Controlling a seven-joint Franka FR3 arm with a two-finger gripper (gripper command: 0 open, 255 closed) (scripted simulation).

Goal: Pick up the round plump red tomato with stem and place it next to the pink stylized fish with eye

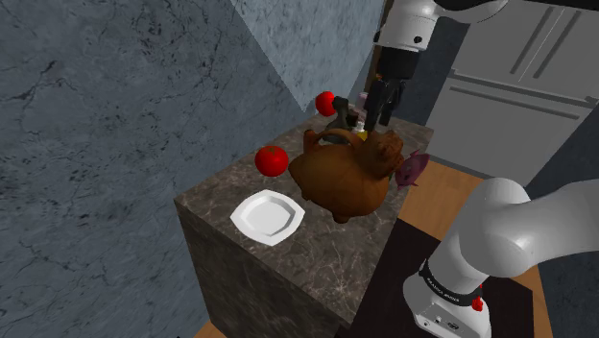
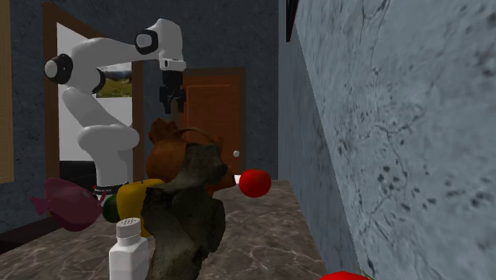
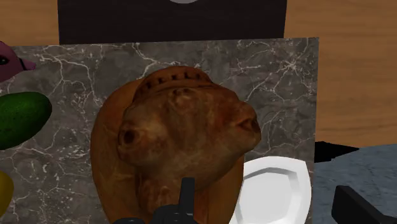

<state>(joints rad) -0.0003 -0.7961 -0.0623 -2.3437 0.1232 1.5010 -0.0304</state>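
Two red tomatoes lie near the wall on the marble counter [image 1: 317,254]. One tomato [image 1: 272,160] [image 2: 254,182] is close to the white plate; the other tomato [image 1: 326,103] [image 2: 342,276] is at the far end. I cannot tell which one has the stem. The pink fish [image 1: 411,168] [image 2: 67,203] [image 3: 9,58] lies at the counter edge on the stand's side. My gripper [image 1: 377,117] [image 2: 172,109] hangs open and empty above the far part of the counter, over a big brown animal-shaped jug [image 1: 346,178] [image 3: 175,140].
The brown jug [image 2: 168,151] fills the counter's middle. A white plate [image 1: 269,216] [image 3: 273,194] sits near the front corner. A dark statuette [image 2: 191,211], a yellow item [image 2: 139,199], a green avocado [image 3: 22,118] and a white bottle [image 2: 131,250] crowd the far end.
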